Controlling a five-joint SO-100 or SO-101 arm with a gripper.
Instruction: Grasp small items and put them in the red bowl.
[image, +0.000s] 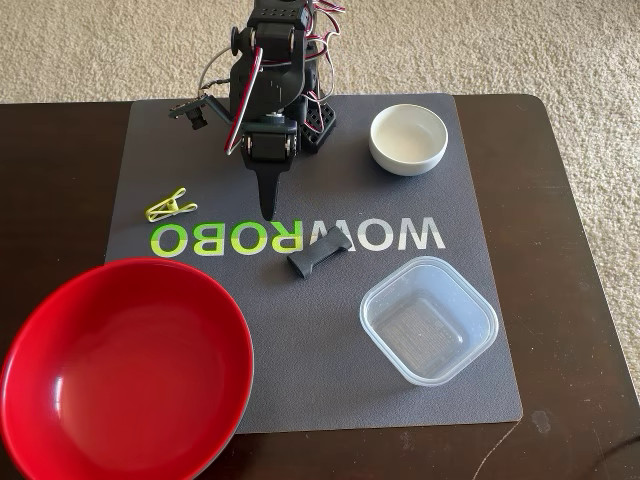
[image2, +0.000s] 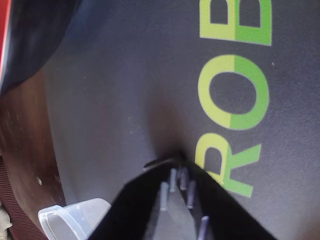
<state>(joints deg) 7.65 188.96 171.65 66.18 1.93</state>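
1. Red bowl: sits at the lower left of the fixed view, partly on the grey mat. Its interior shows nothing inside, so no item has been delivered yet.
2. Clear square tub: rests on the mat at lower right of the fixed view, well apart from the red bowl. Still to be moved.
3. Small white bowl: stands at the upper right of the mat. Still to be moved.
4. Dark grey bone-shaped piece: lies at mat centre, just below the printed lettering. Still to be moved.
5. Yellow-green wire clip: lies at the left of the mat, above the red bowl. Still to be moved.
6. Gripper: points down at the mat above the lettering, with its jaws brought together to a single tip and nothing between them; the wrist view agrees.
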